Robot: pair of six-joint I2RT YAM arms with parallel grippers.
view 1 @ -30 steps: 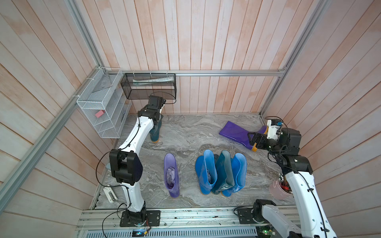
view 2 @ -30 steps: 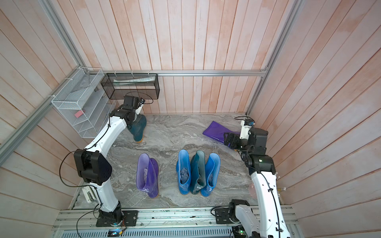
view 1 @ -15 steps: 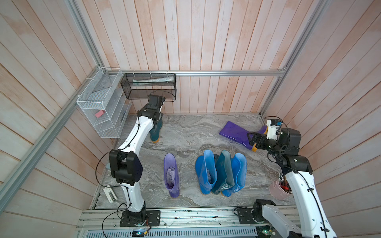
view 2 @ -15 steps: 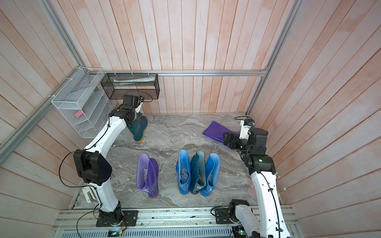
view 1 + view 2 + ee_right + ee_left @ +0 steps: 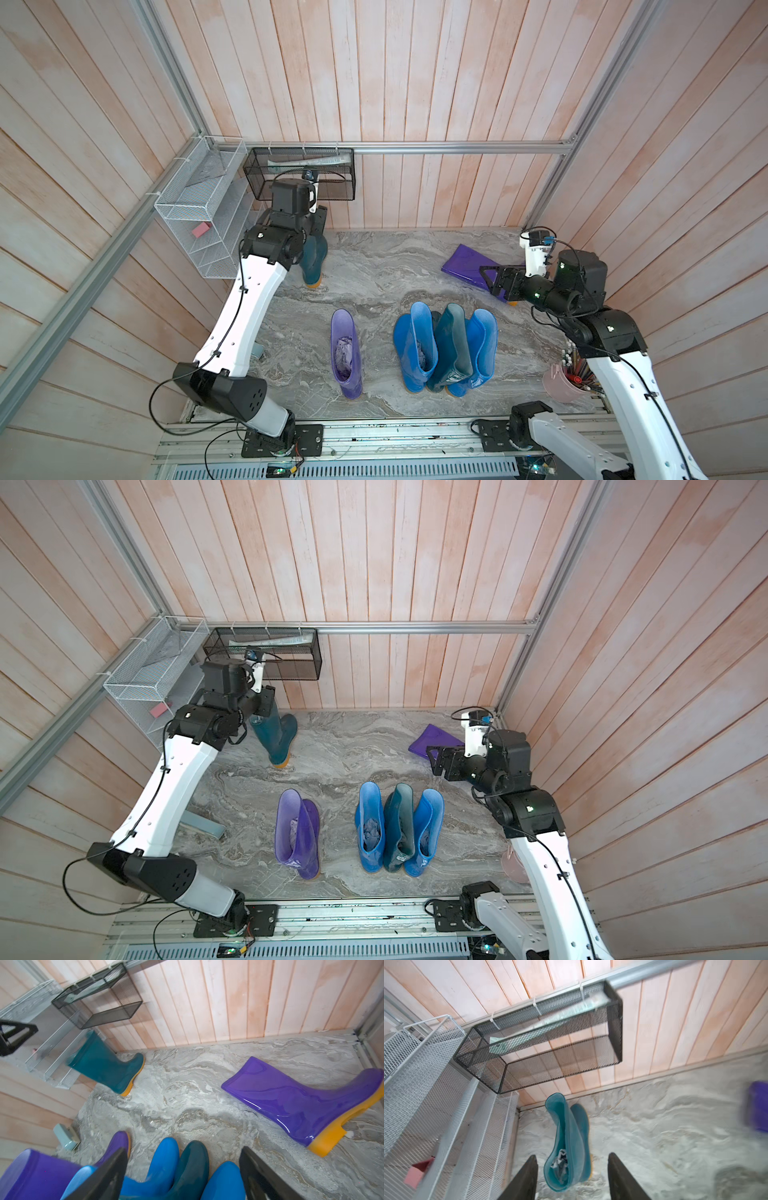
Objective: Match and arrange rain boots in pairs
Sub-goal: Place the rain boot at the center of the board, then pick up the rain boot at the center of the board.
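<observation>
Upper left, the left gripper [image 5: 572, 1155] is part open and empty, up clear of the standing teal boot [image 5: 312, 259]. At lower centre a lavender boot [image 5: 345, 357] stands alone. Beside it, blue boots [image 5: 415, 345] flank a second teal boot [image 5: 451, 345]. At right, the right gripper [image 5: 492, 282] hangs spread and empty by the lying purple boot [image 5: 467, 266].

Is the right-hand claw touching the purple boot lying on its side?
Apart. The right wrist view shows the purple boot lying clear of the open right gripper, with bare floor between them.
</observation>
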